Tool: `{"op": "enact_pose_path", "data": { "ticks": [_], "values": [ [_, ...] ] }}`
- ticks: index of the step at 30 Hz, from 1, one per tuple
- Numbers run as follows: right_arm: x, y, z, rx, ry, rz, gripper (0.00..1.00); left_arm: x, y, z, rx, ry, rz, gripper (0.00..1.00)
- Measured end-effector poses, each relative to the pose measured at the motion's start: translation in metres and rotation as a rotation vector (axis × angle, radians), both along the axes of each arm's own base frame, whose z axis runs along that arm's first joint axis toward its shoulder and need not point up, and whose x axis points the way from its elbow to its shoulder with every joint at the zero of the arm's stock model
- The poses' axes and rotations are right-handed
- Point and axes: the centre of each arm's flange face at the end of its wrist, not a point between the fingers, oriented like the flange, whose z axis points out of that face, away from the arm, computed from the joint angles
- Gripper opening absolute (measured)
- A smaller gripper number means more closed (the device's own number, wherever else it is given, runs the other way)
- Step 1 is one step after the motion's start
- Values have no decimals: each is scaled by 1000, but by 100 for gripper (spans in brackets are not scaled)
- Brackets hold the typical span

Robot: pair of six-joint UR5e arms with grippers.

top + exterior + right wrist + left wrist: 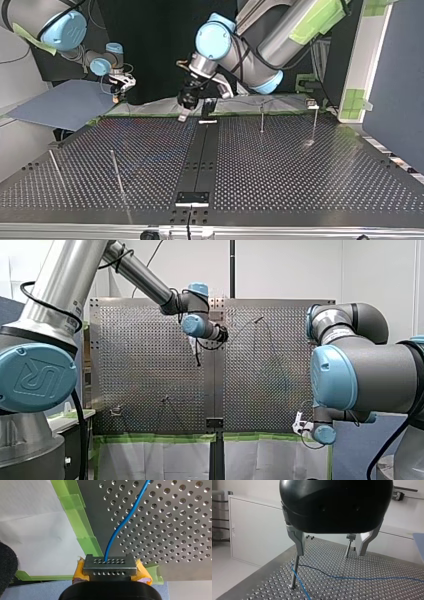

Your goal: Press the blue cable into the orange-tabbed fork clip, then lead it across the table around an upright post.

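Observation:
The blue cable (120, 527) runs from between the yellow-padded fingers of my right gripper (109, 561) out over the perforated table (175, 517); that gripper is shut on it at the table's taped edge. In the left wrist view the blue cable (352, 577) lies on the table and bends around an upright post (294, 573). My left gripper (329, 553) hangs open well away from that post, with nothing between the fingers. A second post with a small head (349, 545) stands further ahead. No orange tab shows clearly.
Several thin posts (261, 117) (116, 170) stand on the table in the top view. Green tape (82, 522) and white paper line the table's edge by my right gripper (121, 86). A blue-grey board (65, 102) lies off the table at the top view's left.

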Motion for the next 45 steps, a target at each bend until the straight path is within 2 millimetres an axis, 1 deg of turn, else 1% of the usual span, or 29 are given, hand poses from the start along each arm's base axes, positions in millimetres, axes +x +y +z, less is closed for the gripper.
{"op": "enact_pose_path", "data": {
  "ticks": [21,35,45],
  "values": [
    [-1,-1,0,-2,-1,-3,0,-31,24,-70,1,0,7,100],
    [-1,-1,0,-5,-2,-2,0,-53,40,-103,0,0,7,100],
    [0,-1,1,-8,-2,0,0,-72,55,-128,0,0,7,100]
  ]
}}
